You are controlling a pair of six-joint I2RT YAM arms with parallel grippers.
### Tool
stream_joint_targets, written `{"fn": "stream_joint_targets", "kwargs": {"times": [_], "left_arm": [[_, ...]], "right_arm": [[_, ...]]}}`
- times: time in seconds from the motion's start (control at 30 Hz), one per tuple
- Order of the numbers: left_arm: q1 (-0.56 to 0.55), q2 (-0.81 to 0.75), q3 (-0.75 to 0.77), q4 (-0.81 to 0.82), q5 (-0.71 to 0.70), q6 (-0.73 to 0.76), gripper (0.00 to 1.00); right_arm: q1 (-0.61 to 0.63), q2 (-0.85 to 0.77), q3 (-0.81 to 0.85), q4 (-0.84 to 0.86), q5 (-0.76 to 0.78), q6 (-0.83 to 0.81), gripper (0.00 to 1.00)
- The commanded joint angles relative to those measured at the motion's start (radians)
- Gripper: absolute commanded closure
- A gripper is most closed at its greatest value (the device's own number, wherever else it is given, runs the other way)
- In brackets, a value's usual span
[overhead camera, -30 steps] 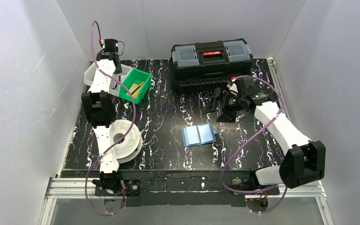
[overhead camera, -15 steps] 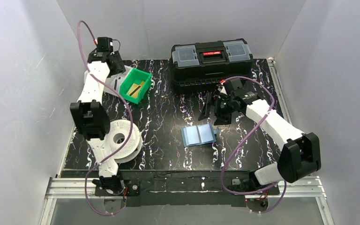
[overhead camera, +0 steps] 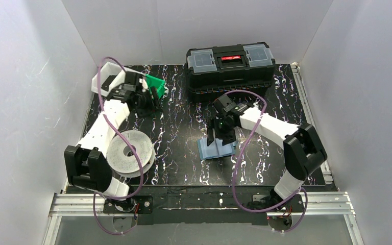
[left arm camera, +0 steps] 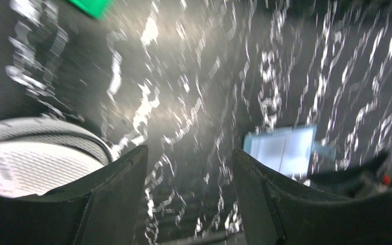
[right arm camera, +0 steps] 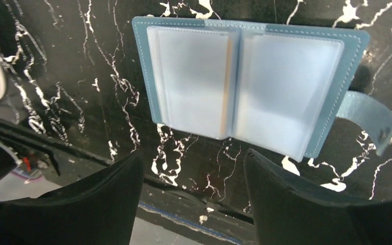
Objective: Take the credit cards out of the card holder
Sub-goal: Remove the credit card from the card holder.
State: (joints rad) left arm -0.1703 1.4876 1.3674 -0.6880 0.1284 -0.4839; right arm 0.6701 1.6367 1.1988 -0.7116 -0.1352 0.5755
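White perforated spool (overhead camera: 129,153) is seen leftmost; the left gripper (left arm camera: 189,163) is shown with jaws parted, empty. The stitched blue card holder (right arm camera: 250,81) is laid open flat on the black marbled table (overhead camera: 184,168), frosted sleeves upward, under the right gripper (right arm camera: 191,168), whose jaws are likewise parted and empty.

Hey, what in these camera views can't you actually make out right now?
- Cards inside the card holder: right wrist view, frosted sleeves hide them.
- Green bin contents: top view, the left gripper and its arm cover most of it.
- Left wrist view: motion blur smears fine detail.
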Motion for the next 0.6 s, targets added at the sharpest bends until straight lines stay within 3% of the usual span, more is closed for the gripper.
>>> {"fn": "stream_joint_targets", "kwargs": {"times": [0.0,0.23,0.53,0.57], "left_arm": [[-0.090,-0.071,-0.109,0.006,0.098,-0.069,0.40],[-0.159,-0.134,-0.236,0.058,0.129,-0.116,0.40],[-0.167,-0.146,-0.292,0.075,0.151,-0.120,0.41],[-0.176,-0.143,-0.294,0.077,0.152,-0.121,0.41]], "right_arm": [[0.036,0.060,0.072,-0.024,0.093,-0.009,0.25],[0.099,0.197,0.152,-0.079,0.196,0.005,0.31],[0.119,0.301,0.154,-0.063,0.150,0.043,0.40],[0.119,0.312,0.147,-0.061,0.143,0.051,0.45]]}}
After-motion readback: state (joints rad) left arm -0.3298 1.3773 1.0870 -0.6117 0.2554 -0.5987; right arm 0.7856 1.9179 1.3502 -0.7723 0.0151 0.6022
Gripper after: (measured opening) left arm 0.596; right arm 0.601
